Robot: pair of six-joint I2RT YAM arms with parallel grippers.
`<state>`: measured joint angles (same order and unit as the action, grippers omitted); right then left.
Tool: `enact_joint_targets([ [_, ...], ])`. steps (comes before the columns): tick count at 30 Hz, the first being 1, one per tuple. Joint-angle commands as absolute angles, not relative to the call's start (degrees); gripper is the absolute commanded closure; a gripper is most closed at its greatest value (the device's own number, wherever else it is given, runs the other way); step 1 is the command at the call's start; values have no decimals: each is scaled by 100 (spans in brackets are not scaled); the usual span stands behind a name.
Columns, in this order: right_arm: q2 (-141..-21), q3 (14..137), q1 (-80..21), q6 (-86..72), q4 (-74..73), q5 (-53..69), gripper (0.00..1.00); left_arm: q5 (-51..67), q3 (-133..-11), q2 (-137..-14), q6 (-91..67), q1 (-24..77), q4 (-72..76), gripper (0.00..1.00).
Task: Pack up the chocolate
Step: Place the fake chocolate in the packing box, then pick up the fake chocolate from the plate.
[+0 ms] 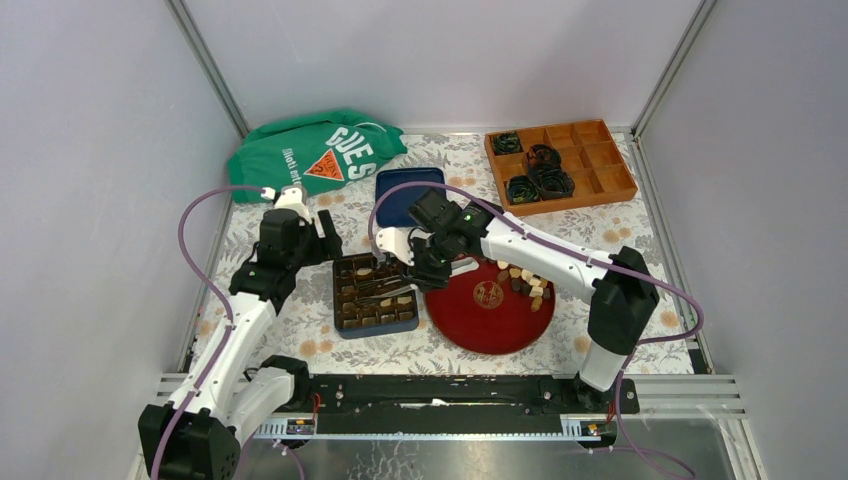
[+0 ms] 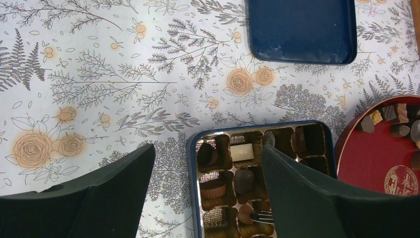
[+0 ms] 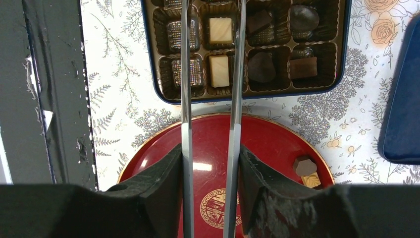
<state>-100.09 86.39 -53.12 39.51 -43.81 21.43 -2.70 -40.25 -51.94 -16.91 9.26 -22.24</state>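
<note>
The chocolate box (image 1: 345, 322), blue-rimmed with a brown insert, holds several chocolate pieces (image 3: 221, 30), dark, mid brown and cream-white. More chocolate pieces (image 1: 525, 283) lie on the right side of the red plate (image 1: 480, 330). My right gripper (image 3: 210, 153) hangs over the plate, shut on metal tongs (image 3: 185, 99). The tongs' two arms reach out over the box, and their tip (image 2: 262, 216) shows inside it. My left gripper (image 2: 208, 153) hovers open above the box's left rim (image 2: 192, 163), holding nothing.
A blue lid (image 1: 405, 195) lies behind the box. A green bag (image 1: 315, 155) sits at the back left. At the back right stands an orange compartment tray (image 1: 590, 160) with black coiled cables (image 1: 545, 170). Walls close in both sides.
</note>
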Motion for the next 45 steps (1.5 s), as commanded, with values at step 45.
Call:
enact_joint_targets([
  [45, -5569, 5699, -1186, 3816, -5746, 1462, 58, 1218, -3712, -3993, -1331, 870, -1265, 1],
])
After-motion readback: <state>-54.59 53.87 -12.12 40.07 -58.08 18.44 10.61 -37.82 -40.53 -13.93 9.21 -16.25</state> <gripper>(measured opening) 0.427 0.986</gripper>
